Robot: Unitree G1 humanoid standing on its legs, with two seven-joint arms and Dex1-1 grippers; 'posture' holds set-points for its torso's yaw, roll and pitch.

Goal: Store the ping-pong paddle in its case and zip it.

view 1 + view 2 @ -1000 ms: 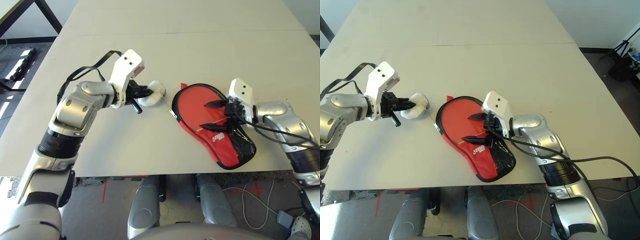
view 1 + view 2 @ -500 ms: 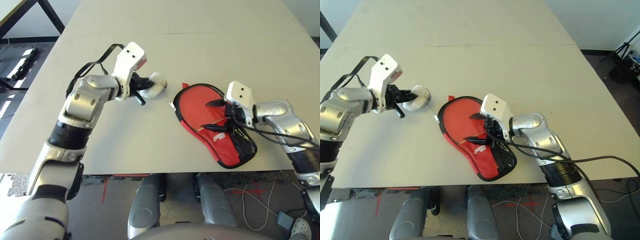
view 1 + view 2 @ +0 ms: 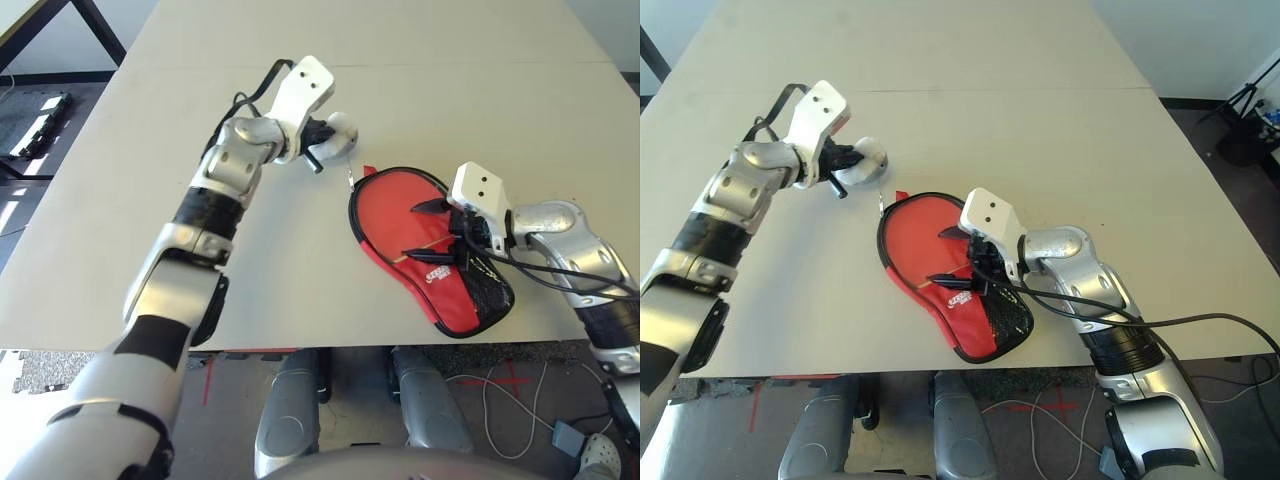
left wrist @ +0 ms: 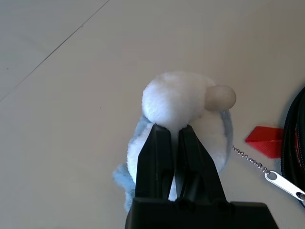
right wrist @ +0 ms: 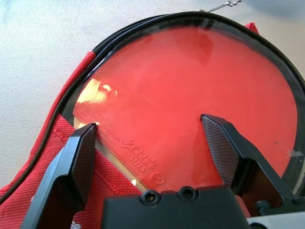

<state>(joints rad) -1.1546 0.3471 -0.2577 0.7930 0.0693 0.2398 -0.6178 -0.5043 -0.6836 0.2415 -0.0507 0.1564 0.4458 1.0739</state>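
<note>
Left eye view, landmark: the paddle case [image 3: 445, 308] lies flat on the table [image 3: 450, 100], its narrow end toward the robot.
Ping-pong paddle [image 5: 190, 95]: it is inside the case, at the wide end; its red rubber face is seen through the clear window.
Left gripper [image 4: 178, 128]: it is beyond the wide end of the case, on the left side; the jaws are closed, with the plush toy [image 4: 174, 93] pinched between them.
Bead chain [image 4: 249, 160]: it goes from beside the plush toy to the metal zipper pull [image 4: 284, 185], which is at the black edge of the case.
Red fabric tab [image 4: 264, 140]: it sticks out from the wide end of the case.
Right gripper [image 3: 409, 231]: it is over the middle of the case; the jaws are wide open and grip nothing. If the tips touch the case, I cannot tell.
White logo [image 3: 437, 273]: it is on the case, next to the black mesh pocket [image 3: 490, 292].
</note>
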